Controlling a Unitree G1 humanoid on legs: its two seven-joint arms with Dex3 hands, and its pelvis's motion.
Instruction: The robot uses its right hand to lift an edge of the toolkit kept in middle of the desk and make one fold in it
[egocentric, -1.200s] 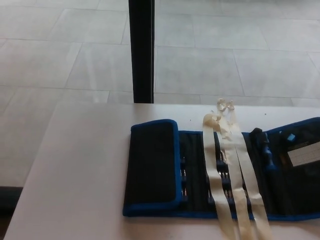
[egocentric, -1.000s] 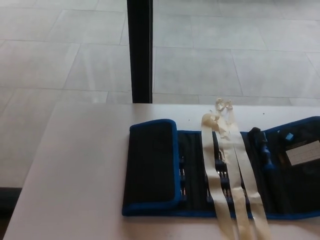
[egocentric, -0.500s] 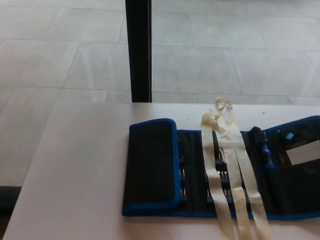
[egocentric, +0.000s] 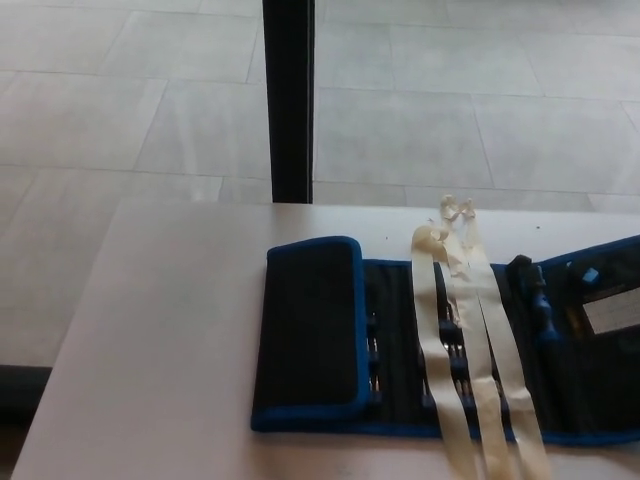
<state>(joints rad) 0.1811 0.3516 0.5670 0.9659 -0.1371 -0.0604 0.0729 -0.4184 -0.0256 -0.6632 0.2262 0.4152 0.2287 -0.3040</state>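
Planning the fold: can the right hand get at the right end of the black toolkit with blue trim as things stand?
Probably yes, though neither hand is in view. The black toolkit with blue trim runs off the picture's right side, where the right arm would enter. Only the cream tape strips lie across its middle, and the pale desk around it holds nothing else.

A black post (egocentric: 290, 100) rises behind the desk (egocentric: 170, 330) — grey floor tiles (egocentric: 450, 110) beyond.
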